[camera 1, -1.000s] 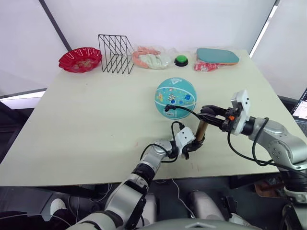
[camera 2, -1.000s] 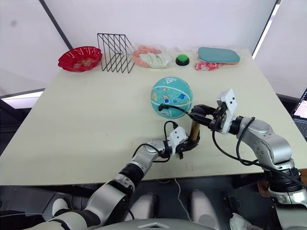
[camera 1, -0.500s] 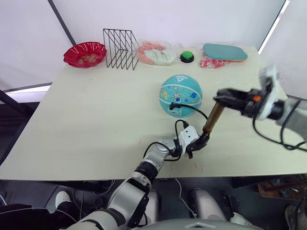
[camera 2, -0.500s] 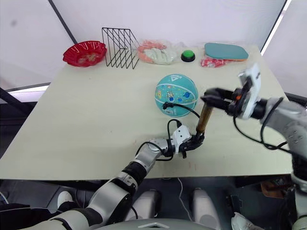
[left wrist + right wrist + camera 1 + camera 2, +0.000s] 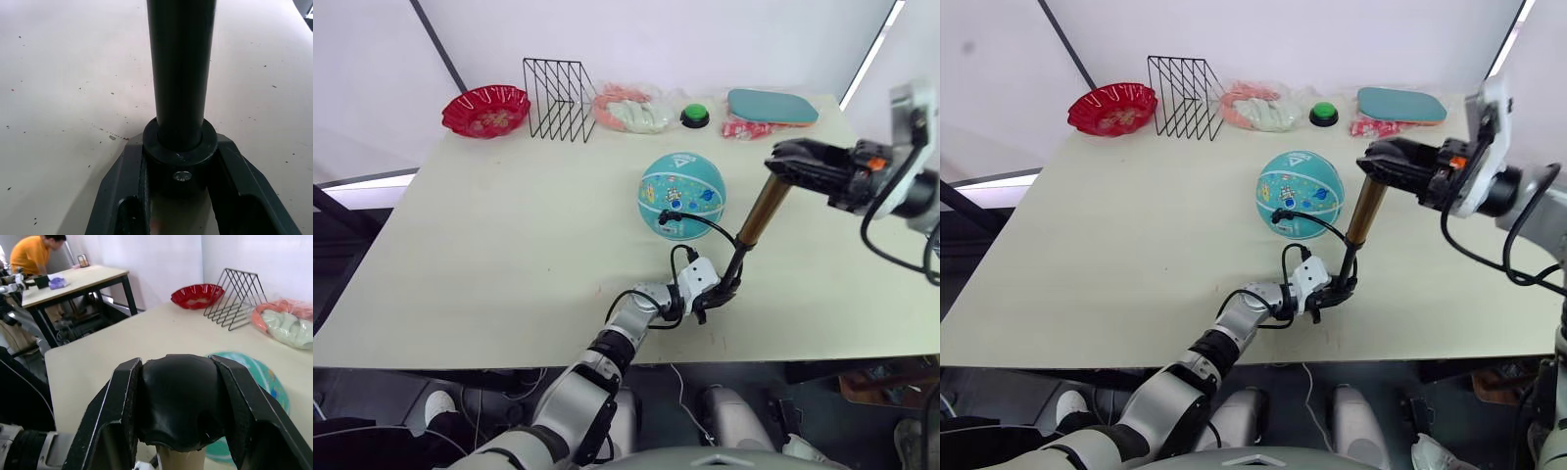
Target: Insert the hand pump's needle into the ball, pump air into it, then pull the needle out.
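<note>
One stroke is going up: compared with a second ago, the right gripper [image 5: 793, 162] sits higher and further out to the right, and the bronze barrel of the hand pump [image 5: 763, 211] has gone up with it. A thin black rod now shows between barrel and base, where before the barrel sat low near the left gripper. My read: this is the intake half of a pump cycle, so the pumping step is under way and a push back down should follow.

The ball [image 5: 681, 195] is in the same spot mid-table, just behind the pump. The hose [image 5: 703, 221] loops from the pump base up to the ball's near face, ending at a small black fitting pressed against the ball. The needle itself is too small to make out, but it looks seated, not yet pulled.

Jaws:
- Right: clenched on the pump's black handle cap. The right wrist view shows both fingers [image 5: 115, 411] tight against the cap, with the bronze tube hanging below.
- Left gripper [image 5: 713, 291]: low on the table near the front edge, clamped on the pump's black base collar [image 5: 180, 159]. Both fingers flank it with no gap, pinning the base down.

Risk: the pump is tilted toward the right, so a slanted downstroke could lever the base out of the left grip.
</note>
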Robot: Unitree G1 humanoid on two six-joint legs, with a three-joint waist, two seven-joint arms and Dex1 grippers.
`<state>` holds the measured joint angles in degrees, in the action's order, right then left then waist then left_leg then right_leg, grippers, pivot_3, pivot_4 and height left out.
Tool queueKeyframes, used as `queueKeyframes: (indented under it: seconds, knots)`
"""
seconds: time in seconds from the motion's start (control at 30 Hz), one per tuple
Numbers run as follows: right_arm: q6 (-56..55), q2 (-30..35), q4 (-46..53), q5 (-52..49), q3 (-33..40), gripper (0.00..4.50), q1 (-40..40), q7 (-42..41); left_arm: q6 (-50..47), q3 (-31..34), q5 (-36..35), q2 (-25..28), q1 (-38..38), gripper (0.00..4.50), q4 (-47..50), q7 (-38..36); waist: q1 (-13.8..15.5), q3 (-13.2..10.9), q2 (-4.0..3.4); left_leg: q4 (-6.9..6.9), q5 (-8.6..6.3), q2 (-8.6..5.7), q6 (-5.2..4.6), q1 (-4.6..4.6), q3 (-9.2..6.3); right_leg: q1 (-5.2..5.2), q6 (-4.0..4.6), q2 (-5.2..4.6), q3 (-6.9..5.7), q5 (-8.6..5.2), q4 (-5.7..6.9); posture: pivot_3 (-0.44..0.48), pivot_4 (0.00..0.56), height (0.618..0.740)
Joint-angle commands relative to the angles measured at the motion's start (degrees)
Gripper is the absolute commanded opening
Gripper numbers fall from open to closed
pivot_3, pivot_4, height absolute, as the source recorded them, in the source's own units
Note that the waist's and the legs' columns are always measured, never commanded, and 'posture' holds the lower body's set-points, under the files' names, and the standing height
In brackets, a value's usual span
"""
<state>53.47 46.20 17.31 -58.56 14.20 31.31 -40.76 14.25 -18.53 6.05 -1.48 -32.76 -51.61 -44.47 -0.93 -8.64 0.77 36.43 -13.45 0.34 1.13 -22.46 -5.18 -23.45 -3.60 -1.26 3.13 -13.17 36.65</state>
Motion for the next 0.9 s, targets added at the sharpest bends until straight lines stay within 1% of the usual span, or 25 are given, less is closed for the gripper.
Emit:
queueKeyframes:
  seconds: [0.03, 0.1, 0.17, 0.27, 0.33, 0.43, 0.5, 0.67, 0.77, 0.83, 0.9]
  knots:
    - [-3.3, -1.5, -0.5, 7.8, -7.2, 1.64, -5.7, -1.3, -2.2, -0.9, 1.4, 0.6, 3.2, 1.06, -3.6, -0.2, -0.1, 0.2, 0.11, 0.0, 0.0, 0.02, 0.0, 0.05, 0.0, 0.01, 0.02, 0.02, 0.0, -0.01, 0.02, 0.0, 0.15, 0.74]
    - [-5.2, -2.0, -0.9, 10.6, -9.3, 1.64, -7.2, -1.9, -2.2, -0.9, 1.3, 0.7, 3.3, 1.06, -3.4, -0.2, -0.2, 0.2, 0.14, -0.03, 0.0, 0.11, 0.0, 0.29, 0.0, 0.18, 0.06, 0.12, 0.0, -0.04, 0.03, 0.0, 0.15, 0.74]
    - [-9.1, -4.7, -3.4, 15.2, -14.4, 1.64, -10.8, -2.7, -2.4, -0.8, 1.2, 0.7, 3.4, 1.06, -3.3, 0.0, -0.2, 0.3, 0.15, -0.11, -0.01, 0.12, 0.01, 0.51, 0.02, 0.33, 0.21, 0.13, 0.01, -0.14, 0.03, 0.0, 0.15, 0.74]
    - [-14.8, -8.3, -8.2, 22.0, -21.1, 1.64, -15.0, -4.1, -2.5, -0.8, 1.2, 0.6, 3.5, 1.06, -3.1, 0.2, -0.3, 0.9, 0.52, -0.21, -0.01, 0.25, 0.01, 0.64, 0.0, 0.4, 0.27, 0.25, -0.03, -0.18, 0.03, 0.0, 0.15, 0.74]
    - [-17.3, -11.0, -11.9, 24.9, -23.3, 1.64, -16.4, -4.6, -2.5, -0.8, 1.2, 0.5, 3.4, 1.06, -3.0, 0.3, -0.7, 1.1, 0.57, -0.23, -0.02, 0.25, 0.02, 0.73, 0.01, 0.5, 0.28, 0.26, -0.02, -0.19, 0.02, 0.0, 0.15, 0.74]
    - [-19.6, -12.7, -14.6, 27.6, -24.7, 1.64, -17.5, -5.8, -2.8, -0.6, 1.1, 0.7, 3.2, 1.06, -2.9, 0.3, -1.4, 1.4, 0.62, -0.22, -0.02, 0.25, 0.02, 0.85, -0.02, 0.64, 0.29, 0.25, -0.04, -0.19, 0.02, 0.0, 0.15, 0.74]
    - [-19.3, -12.5, -13.1, 27.2, -23.3, 1.64, -16.9, -6.3, -2.8, -0.5, 1.1, 0.9, 3.2, 1.06, -2.9, 0.2, -1.5, 1.5, 0.69, -0.22, -0.02, 0.25, 0.02, 1.09, -0.01, 0.86, 0.29, 0.24, -0.03, -0.2, 0.02, 0.0, 0.15, 0.74]
    - [-16.5, -9.9, -7.7, 23.1, -17.4, 1.64, -13.9, -6.7, -2.8, -0.3, 1.1, 1.1, 3.3, 1.06, -2.9, 0.1, -1.4, 1.4, 0.57, -0.24, -0.03, 0.29, 0.04, 1.11, -0.08, 0.86, 0.32, 0.23, -0.1, -0.22, 0.02, 0.0, 0.15, 0.74]
    - [-12.2, -6.8, -2.7, 17.7, -11.9, 1.64, -11.1, -6.8, -2.7, -0.1, 1.0, 1.1, 3.3, 1.06, -3.2, 0.0, -1.1, 1.1, 0.33, -0.22, -0.03, 0.22, 0.03, 0.9, -0.1, 0.74, 0.32, 0.18, -0.1, -0.22, -0.01, 0.0, 0.15, 0.74]
    - [-9.6, -5.0, -0.4, 15.1, -9.6, 1.64, -9.6, -6.6, -2.7, 0.0, 1.0, 1.1, 3.3, 1.06, -3.2, -0.1, -0.9, 0.9, 0.21, -0.2, -0.02, 0.11, 0.03, 0.64, -0.11, 0.55, 0.31, 0.1, -0.08, -0.21, -0.04, 0.0, 0.15, 0.74]
    - [-6.1, -3.1, 1.6, 11.3, -6.6, 1.64, -7.1, -5.5, -2.6, 0.0, 1.0, 1.1, 3.3, 1.06, -3.5, -0.2, -0.7, 0.8, 0.07, -0.21, -0.02, 0.06, 0.03, 0.57, -0.11, 0.53, 0.31, 0.08, -0.07, -0.21, -0.08, 0.0, 0.15, 0.74]
